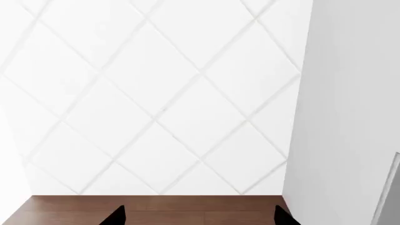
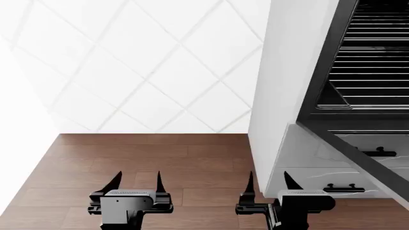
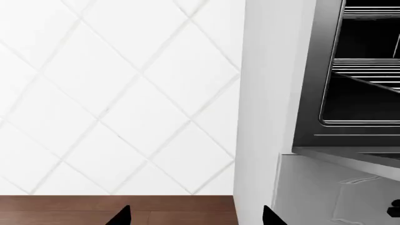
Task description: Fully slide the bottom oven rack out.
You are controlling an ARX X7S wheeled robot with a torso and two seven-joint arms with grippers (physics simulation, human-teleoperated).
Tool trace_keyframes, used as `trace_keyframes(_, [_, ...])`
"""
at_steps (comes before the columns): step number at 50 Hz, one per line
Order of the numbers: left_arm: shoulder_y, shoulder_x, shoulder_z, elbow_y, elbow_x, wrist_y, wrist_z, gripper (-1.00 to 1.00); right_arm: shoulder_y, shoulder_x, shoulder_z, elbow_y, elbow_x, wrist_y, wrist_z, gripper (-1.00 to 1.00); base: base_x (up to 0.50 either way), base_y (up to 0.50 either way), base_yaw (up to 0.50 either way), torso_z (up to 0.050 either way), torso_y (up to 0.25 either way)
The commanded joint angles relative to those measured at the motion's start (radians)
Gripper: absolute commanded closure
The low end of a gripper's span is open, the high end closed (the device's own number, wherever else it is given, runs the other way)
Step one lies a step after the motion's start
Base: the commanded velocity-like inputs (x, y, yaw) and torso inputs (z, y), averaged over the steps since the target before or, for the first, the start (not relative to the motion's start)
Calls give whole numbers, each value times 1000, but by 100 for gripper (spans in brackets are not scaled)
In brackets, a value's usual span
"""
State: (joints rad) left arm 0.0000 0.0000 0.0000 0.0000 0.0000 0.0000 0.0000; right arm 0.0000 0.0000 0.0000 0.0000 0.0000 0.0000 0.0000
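Both hands hung low and idle over the brown floor [image 2: 153, 158], the left hand [image 2: 137, 184] and right hand [image 2: 267, 184] each spread wide and holding nothing; neither was near the work. At two o'clock the oven [image 2: 332, 62] stood open in the white cabinet [image 2: 281, 86]; the bottom oven rack [image 2: 377, 101] sat inside, its door [image 2: 357, 151] and the cabinet's side lying between.

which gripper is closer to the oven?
The right gripper, beside the white cabinet housing the oven; the left gripper hangs over bare wood floor, farther away.
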Motion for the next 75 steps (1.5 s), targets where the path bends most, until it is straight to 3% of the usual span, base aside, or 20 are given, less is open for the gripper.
trace_keyframes(1, [-1,-16,24,-2,-9,3,-17,-100,1,15,-20,0,15,-2,21,-100,0,0,0,0,0])
trace_keyframes(12, [-2,-51,67,14,-46,3,-33,-100,4,46,-54,-15,51,4,63,-100,0,0,0,0,0])
trace_keyframes(16, [3,-61,75,133,-109,-112,-12,-100,9,59,-65,-110,76,110,62,-100,0,0,0,0,0])
trace_keyframes(25, [-151,-90,72,704,-214,-790,-103,-100,97,107,-60,-644,168,665,90,-100,0,0,0,0,0])
trace_keyframes(29, [-331,-97,-16,884,-313,-1162,-121,-100,211,121,-7,-837,247,956,107,-100,0,0,0,0,0])
trace_keyframes(33, [-562,-65,-158,1020,-422,-1557,-104,-100,412,109,113,-1034,368,1353,106,-100,0,0,0,0,0])
trace_keyframes(34, [-586,-89,-188,1006,-524,-1570,-168,-100,462,133,151,-1047,472,1406,166,-100,0,0,0,0,0])
trace_keyframes(36, [-664,-204,-293,908,-824,-1570,-468,-100,578,187,315,-1047,772,1537,423,-100,0,0,0,0,0])
trace_keyframes(38, [-759,-304,-298,800,-1124,-1551,-768,-100,657,256,401,-991,1072,1569,700,-100,0,0,0,0,0])
trace_keyframes(41, [-856,-456,-188,750,-1574,-1403,-1218,-100,767,424,307,-899,1522,1443,1150,-100,0,0,0,0,0])
trace_keyframes(43, [-919,-538,-138,743,-1874,-1329,-1355,-100,824,509,240,-896,1822,1365,1307,-100,0,0,0,0,0])
trace_keyframes(45, [-966,-605,-102,740,-2118,-1272,-1413,-100,877,580,193,-898,2004,1302,1388,-100,0,0,0,0,0])
trace_keyframes(52, [-1058,-748,-36,770,-2276,-1163,-1511,-100,960,744,141,-909,2167,1189,1497,-100,0,0,0,0,0])
trace_keyframes(65, [-1198,-889,48,754,-2348,-1110,-1516,-100,1051,909,91,-878,2298,1052,1527,-100,0,-170,0,0,0])
trace_keyframes(75, [-1269,-936,96,713,-2369,-1091,-1497,-100,1253,1046,-114,-822,2378,928,1558,-100,0,-500,0,0,0])
